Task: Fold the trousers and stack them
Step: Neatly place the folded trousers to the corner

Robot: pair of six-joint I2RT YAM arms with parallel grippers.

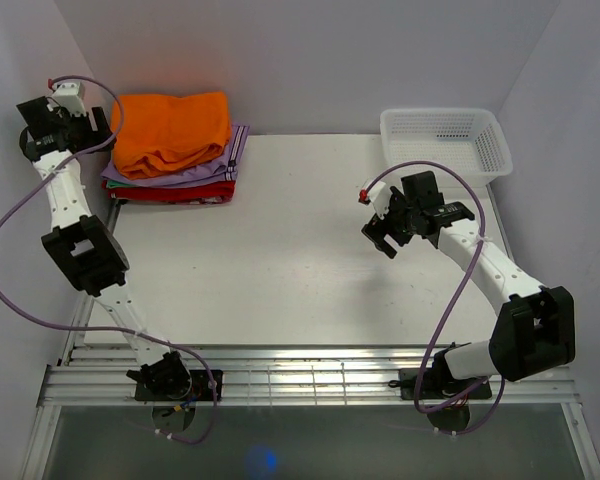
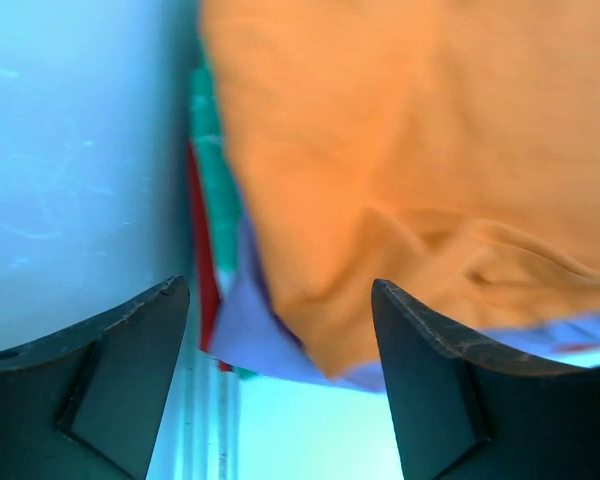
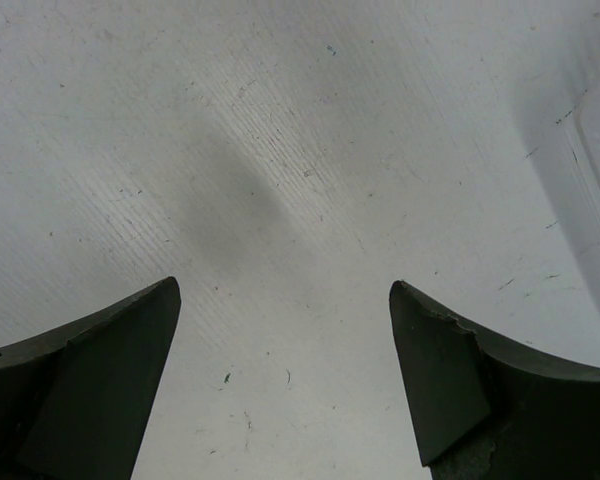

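Left side: my left pincer [image 1: 102,137] sits at the far left corner of the table [image 1: 300,270], its tips just beside the left edge of a stack of folded garments. In the left wrist view the left pincer [image 2: 280,300] stands wide, jaws well apart, nothing clamped between them; the cloth lies beyond the tips. The trousers [image 1: 173,130], bright orange, are folded and lie on top of that stack. From the wrist the trousers [image 2: 410,150] show a soft, rumpled near edge. Directly under them is a lilac garment [image 1: 232,152], its edge showing past the orange on the right and near sides. A red garment [image 1: 180,192] lies lowest in the top view. In the wrist view the lilac garment [image 2: 242,330] peeks out below the orange. A green garment [image 2: 218,170] and the red garment [image 2: 202,270] show as narrow strips along the stack's left side. Right of centre: my right pincer [image 1: 382,238] hangs over the table, well apart from the stack. In its wrist view the right pincer [image 3: 285,295] is spread wide and holds nothing, with only the scuffed white table [image 3: 280,150] below. Far right corner: a white mesh basket [image 1: 440,113] stands near the right pincer but apart from it.
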